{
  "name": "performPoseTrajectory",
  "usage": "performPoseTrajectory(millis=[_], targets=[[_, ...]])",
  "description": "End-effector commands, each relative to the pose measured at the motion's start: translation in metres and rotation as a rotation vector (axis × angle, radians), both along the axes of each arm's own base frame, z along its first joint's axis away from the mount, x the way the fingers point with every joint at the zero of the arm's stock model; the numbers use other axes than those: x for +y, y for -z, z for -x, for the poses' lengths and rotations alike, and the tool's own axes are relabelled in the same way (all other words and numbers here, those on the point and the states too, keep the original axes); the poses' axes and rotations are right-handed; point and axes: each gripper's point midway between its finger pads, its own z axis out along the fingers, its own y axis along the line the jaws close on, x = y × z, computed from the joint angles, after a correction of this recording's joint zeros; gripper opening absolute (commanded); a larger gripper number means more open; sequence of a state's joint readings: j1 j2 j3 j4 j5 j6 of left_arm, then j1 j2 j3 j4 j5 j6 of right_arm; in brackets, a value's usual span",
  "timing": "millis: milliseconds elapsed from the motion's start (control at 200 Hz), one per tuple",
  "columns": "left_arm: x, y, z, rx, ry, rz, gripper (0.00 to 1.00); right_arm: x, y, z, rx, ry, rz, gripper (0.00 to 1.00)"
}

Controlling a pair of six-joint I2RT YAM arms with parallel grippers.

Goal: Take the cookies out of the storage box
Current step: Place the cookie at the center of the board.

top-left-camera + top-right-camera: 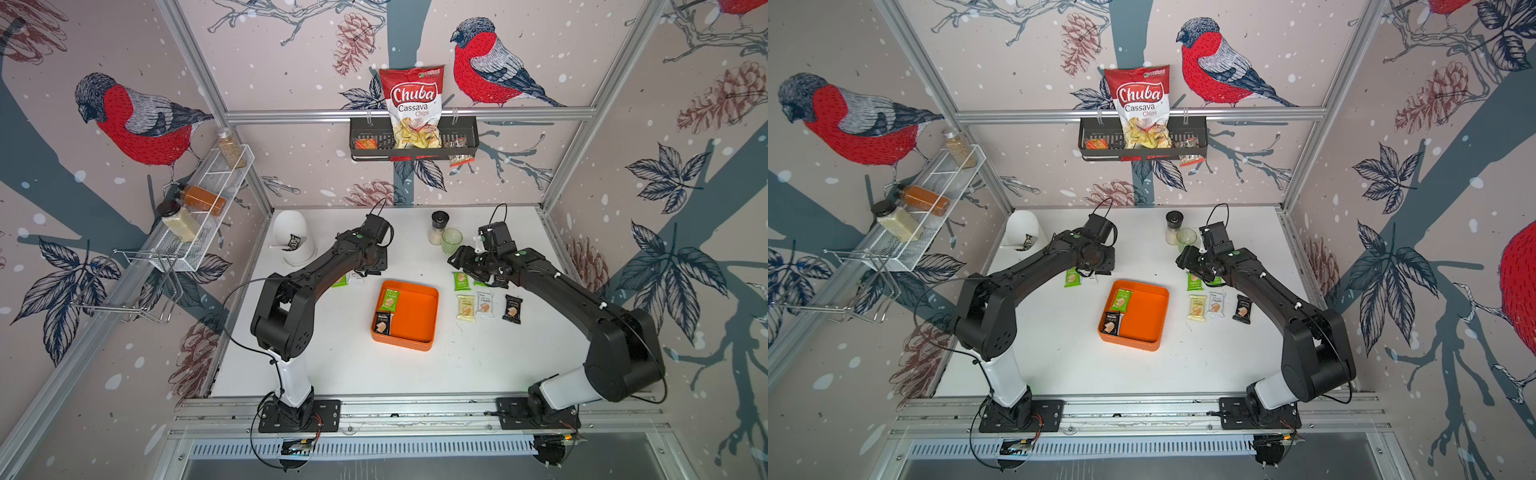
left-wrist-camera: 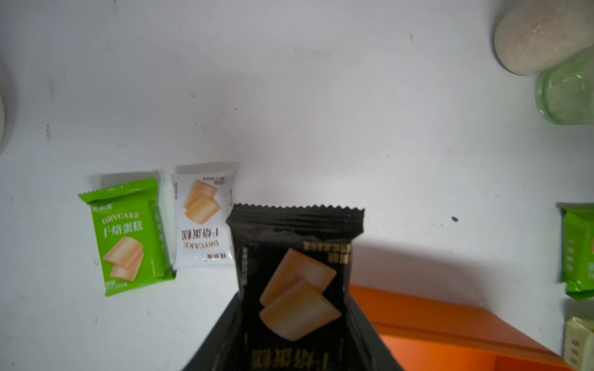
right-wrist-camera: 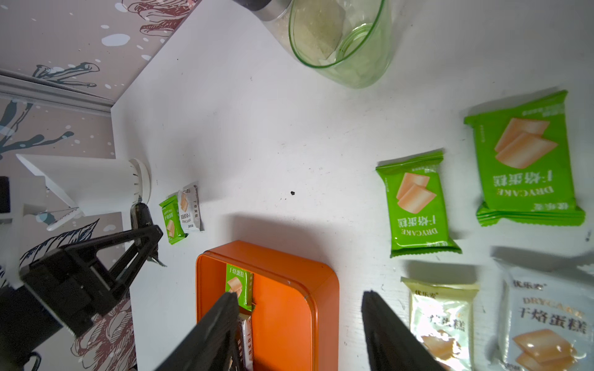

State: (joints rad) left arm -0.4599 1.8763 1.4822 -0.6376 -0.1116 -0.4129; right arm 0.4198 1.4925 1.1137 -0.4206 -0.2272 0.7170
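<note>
The storage box (image 1: 415, 316) is smooth orange plastic. The cookies (image 3: 418, 205) sit in shiny crinkly wrappers. The white bench (image 1: 374, 374) looks matt and scuffed. The green cup (image 3: 363, 67) is clear and glossy.

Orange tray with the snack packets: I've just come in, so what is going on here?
Two robot arms are taking cookies out of the storage box. The left gripper is shut on a black packet, held beside the box near a green packet and a white packet lying on the table. The right gripper is open and empty, over the table on the box's other side, where several more lie. One green cookie, one black cookie and one white cookie are still inside the box.
</note>
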Motion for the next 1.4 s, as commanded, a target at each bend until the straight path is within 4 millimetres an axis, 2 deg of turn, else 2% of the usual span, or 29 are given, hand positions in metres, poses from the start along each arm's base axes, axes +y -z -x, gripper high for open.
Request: performPoseTrajectory(millis=[0, 260, 490, 590, 655, 760, 855, 1056, 1211, 1396], targets=[[0.003, 0.008, -0.018, -0.001, 0.049, -0.023, 0.46, -0.006, -0.003, -0.005, -0.016, 0.052, 0.007, 0.67], [-0.007, 0.044, -0.043, 0.047, 0.089, -0.053, 0.46, -0.017, -0.002, 0.000, -0.009, 0.108, 0.022, 0.67], [-0.014, 0.062, -0.056, 0.072, 0.088, -0.050, 0.46, -0.031, -0.004, 0.005, -0.003, 0.144, 0.035, 0.67], [-0.015, 0.063, -0.059, 0.072, 0.084, -0.046, 0.49, -0.036, -0.005, 0.007, -0.004, 0.150, 0.042, 0.67], [-0.015, 0.064, -0.058, 0.077, 0.081, -0.046, 0.57, -0.038, -0.007, 0.009, -0.007, 0.149, 0.044, 0.67], [-0.017, 0.055, -0.059, 0.067, 0.073, -0.039, 0.69, -0.041, -0.008, 0.011, -0.014, 0.144, 0.046, 0.67], [-0.016, 0.040, -0.058, 0.048, 0.056, -0.019, 0.72, -0.042, -0.007, 0.013, -0.013, 0.132, 0.042, 0.67], [-0.025, 0.005, -0.036, 0.008, 0.029, 0.075, 0.74, -0.039, -0.008, 0.013, -0.024, 0.090, 0.017, 0.67], [-0.040, -0.015, -0.002, -0.010, 0.031, 0.146, 0.74, -0.036, -0.007, 0.014, -0.025, 0.046, 0.005, 0.67], [-0.055, -0.019, 0.038, -0.002, 0.029, 0.160, 0.74, -0.033, -0.004, 0.016, -0.016, -0.008, -0.006, 0.67]])
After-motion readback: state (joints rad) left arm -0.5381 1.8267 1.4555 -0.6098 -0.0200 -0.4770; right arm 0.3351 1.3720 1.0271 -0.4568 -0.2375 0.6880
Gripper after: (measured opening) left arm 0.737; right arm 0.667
